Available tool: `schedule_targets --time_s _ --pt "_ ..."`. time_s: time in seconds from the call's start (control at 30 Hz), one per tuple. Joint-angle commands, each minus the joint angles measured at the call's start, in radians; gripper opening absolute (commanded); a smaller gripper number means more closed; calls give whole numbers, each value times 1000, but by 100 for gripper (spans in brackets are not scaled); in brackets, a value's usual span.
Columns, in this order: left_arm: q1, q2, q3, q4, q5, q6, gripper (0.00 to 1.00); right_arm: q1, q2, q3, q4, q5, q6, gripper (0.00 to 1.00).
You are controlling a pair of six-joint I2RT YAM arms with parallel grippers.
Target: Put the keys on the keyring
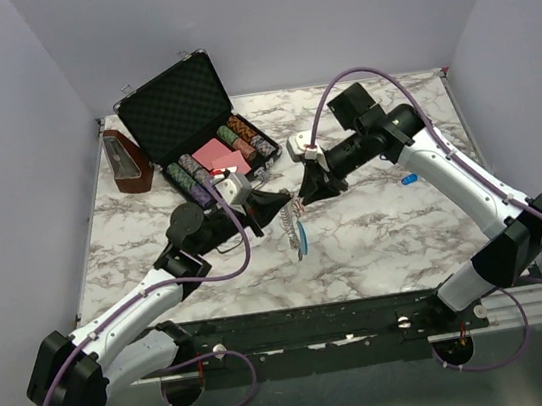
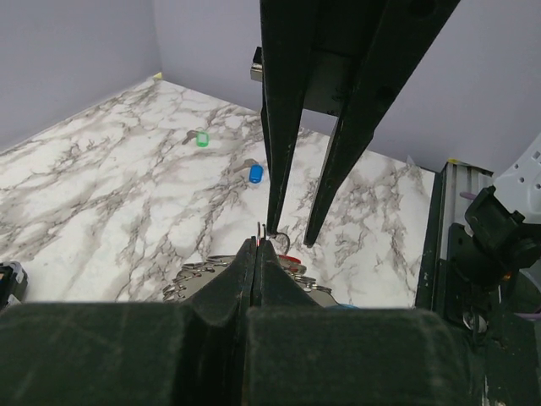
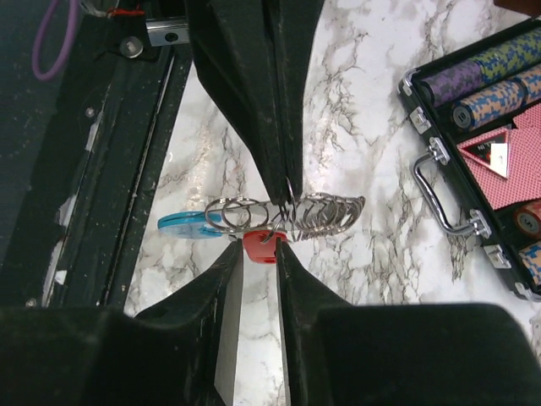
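Hazards first. Your left claw is pinched fully closed on a single wire turn of the keyring, which appears held above the tabletop. That grip is thin, and in my judgement any sideways push from the other arm could pull the turn out and drop the coil. The coil is springy and hangs free on both sides of the pinch, its blue section dangling at one end, so it may swing or stretch away as a key presses in. Your right claw is opening and empty, with the red key just beyond its tips and right against the coil. The key is small and could twist or pop out if those tips strike the opposing fingers, which stand very close. Whether the key has caught the wire cannot be told. Farther off, the blue key and a green key lie loose on the tabletop, well apart from the work. Pose: your left arm reaches forward from the near left, claw pointing toward the centre. Your right arm arches over from the near right and folds back, tips facing the left claw's. The case stands open beyond.
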Motion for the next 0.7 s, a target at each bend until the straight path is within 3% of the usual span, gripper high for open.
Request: schedule_targets --time_s 0.0,0.23,0.4,0.67 --pt "12 -26 -7 94 23 -5 0 -43 -38 11 -10 -69 47 32" --pt "12 -18 -18 138 92 2 0 -68 -48 8 58 -130 156 42" --pt "12 -15 -24 167 138 3 0 -73 -29 5 135 -164 263 42" --pt "12 -15 -24 181 146 -8 0 -70 -28 -35 161 -206 306 42"
